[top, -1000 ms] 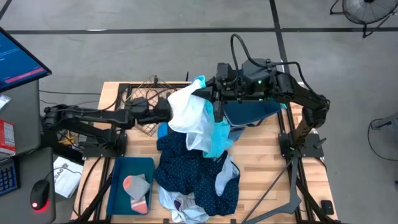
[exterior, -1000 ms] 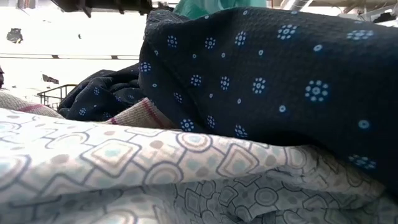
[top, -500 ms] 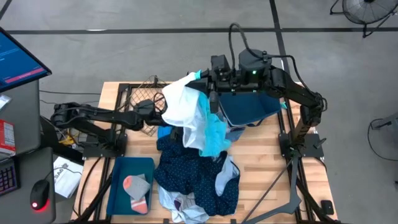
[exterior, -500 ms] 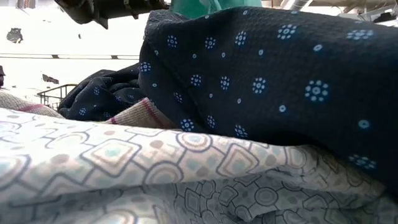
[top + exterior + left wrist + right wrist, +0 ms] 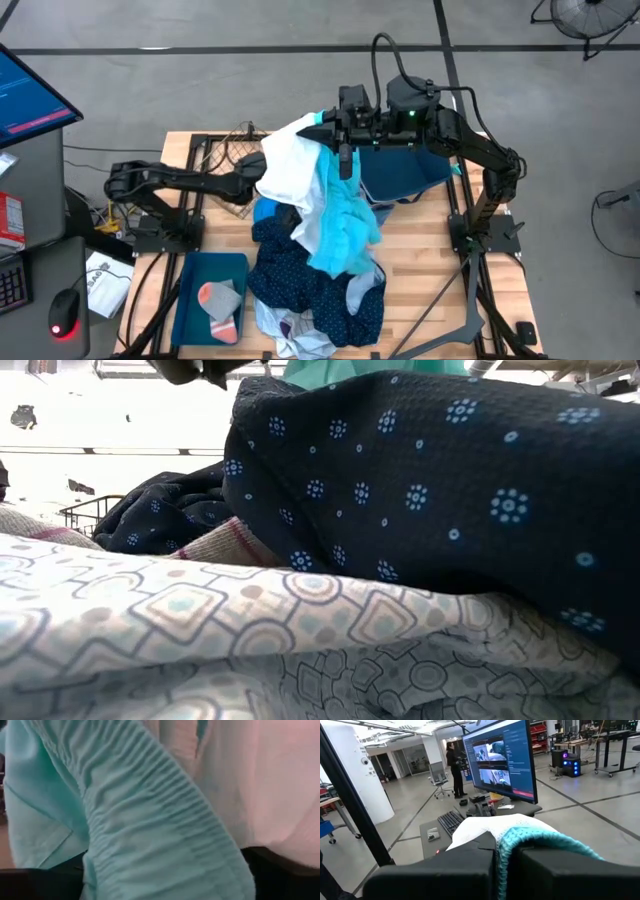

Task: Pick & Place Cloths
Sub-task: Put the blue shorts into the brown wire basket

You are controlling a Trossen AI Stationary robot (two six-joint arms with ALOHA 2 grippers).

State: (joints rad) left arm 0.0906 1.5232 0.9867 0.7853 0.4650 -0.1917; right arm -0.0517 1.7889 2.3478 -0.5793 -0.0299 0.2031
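**Right arm lifts white and turquoise cloths above the pile**

The right end effector (image 5: 340,132) is raised over the back of the bench (image 5: 420,260), its fingers pressed together on a bunch of fabric: the right wrist view shows turquoise knit (image 5: 540,845) pinched between the two dark fingers (image 5: 445,870), with white cloth (image 5: 490,826) bulging just behind it. From above, the white cloth (image 5: 290,170) and the turquoise cloth (image 5: 345,225) hang down from that grip, draping over the heap below. The navy fabric bin (image 5: 405,175) sits just beside the right end effector.

The left end effector (image 5: 252,175) reaches in from the left, mostly hidden by the hanging white cloth; its fingers are spread well apart. Its wrist camera is filled by the ribbed turquoise fabric (image 5: 150,830) and white cloth (image 5: 250,780).

The navy dotted garment (image 5: 300,275) lies in the middle of the bench, with a pale blue-grey cloth (image 5: 365,285) on it and a patterned white cloth (image 5: 200,640) at the front edge. Grey and coral socks (image 5: 220,305) lie on the teal tray (image 5: 195,275).
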